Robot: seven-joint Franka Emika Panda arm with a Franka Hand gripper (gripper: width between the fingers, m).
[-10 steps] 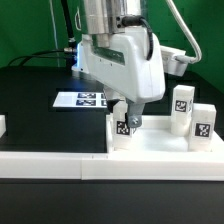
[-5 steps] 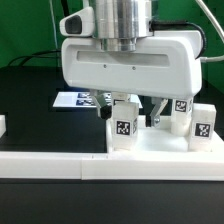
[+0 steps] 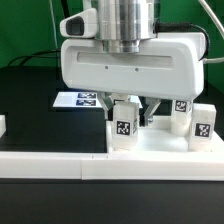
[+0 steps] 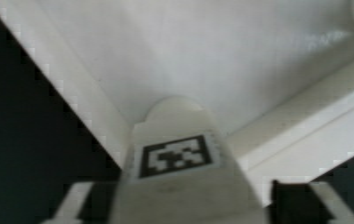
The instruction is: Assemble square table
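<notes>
Exterior view, left to right. Left of centre on the dark bench (image 3: pixel 30 105): the marker board (image 3: pixel 80 98), flat and just behind the work. Along the near edge runs the low white barrier wall (image 3: pixel 50 165).

Centre: the square table top (image 3: pixel 150 148) lies flat against the wall, rim up. A leg (image 3: pixel 124 125) stands upright on its near-left corner, tag facing the camera. The gripper (image 3: pixel 138 110) hangs directly over this leg, wrist body filling the upper frame.

Change over the last second: the wrist has turned so its broad face now squares to the camera, and the jaws have drawn in from fully spread. In the wrist view the leg (image 4: pixel 177 150) rises between the two dark fingertips (image 4: pixel 85 200), tag readable, slab rim behind it. Whether the pads already press the leg or only flank it cannot be told from either view; closure looks to be in progress.

Right: two more legs (image 3: pixel 181 108) (image 3: pixel 203 124) stand upright at the slab's right side, untouched. The fourth leg is partly in view, behind the near-left leg.

Judgement: grasp on the first leg is being taken, presumably to seat or screw it into its corner socket. No leg confirmed fixed yet, but the assembly is well along, with all four legs standing at their corners
</notes>
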